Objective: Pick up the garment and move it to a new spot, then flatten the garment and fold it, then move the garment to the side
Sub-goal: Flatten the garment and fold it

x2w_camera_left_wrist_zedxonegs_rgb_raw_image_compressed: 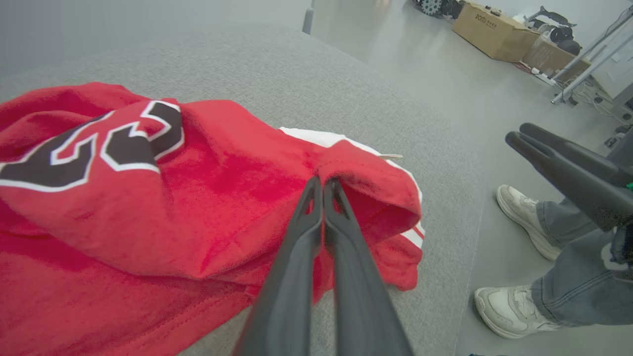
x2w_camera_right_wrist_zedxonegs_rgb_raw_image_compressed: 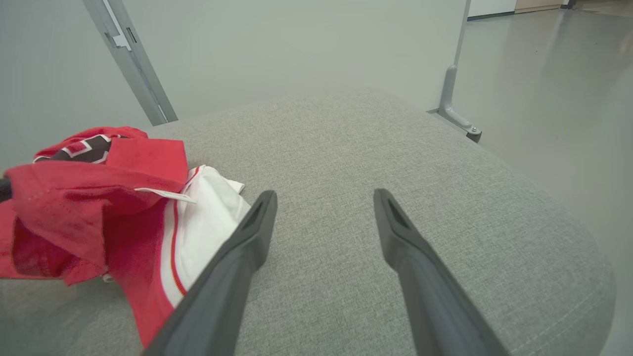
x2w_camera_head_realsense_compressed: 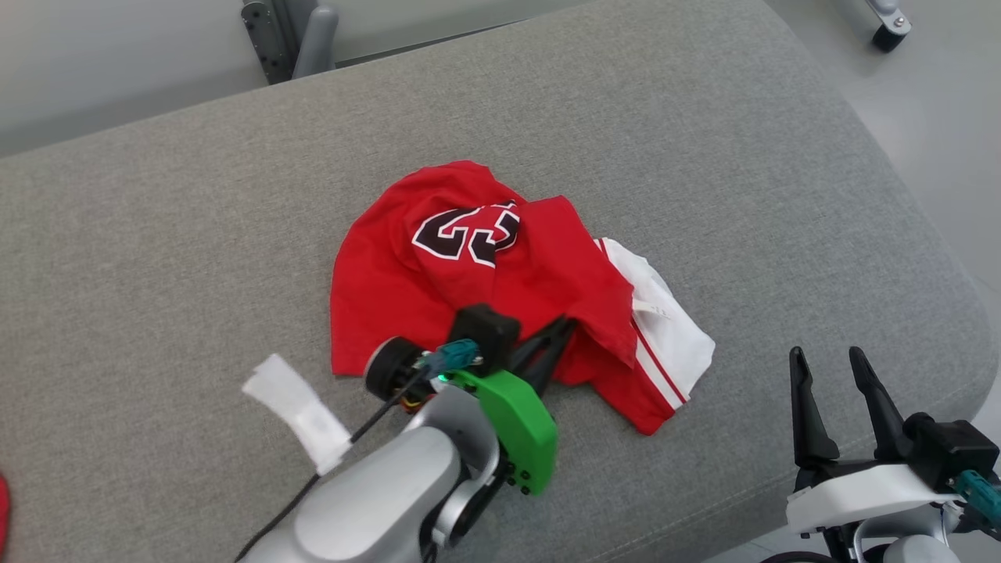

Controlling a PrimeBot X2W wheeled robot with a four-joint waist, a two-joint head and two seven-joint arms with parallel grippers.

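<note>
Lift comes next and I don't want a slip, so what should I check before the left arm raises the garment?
1. Grip: left gripper shut on a fold of the garment: ok.
2. How many layers the fingers pinch: cannot tell.
3. The right gripper open, apart from the cloth: ok.
4. Bare cushion for a new spot: ok.
5. The person's shoes beside the cushion: ok; out of the arm's path: cannot tell.
</note>
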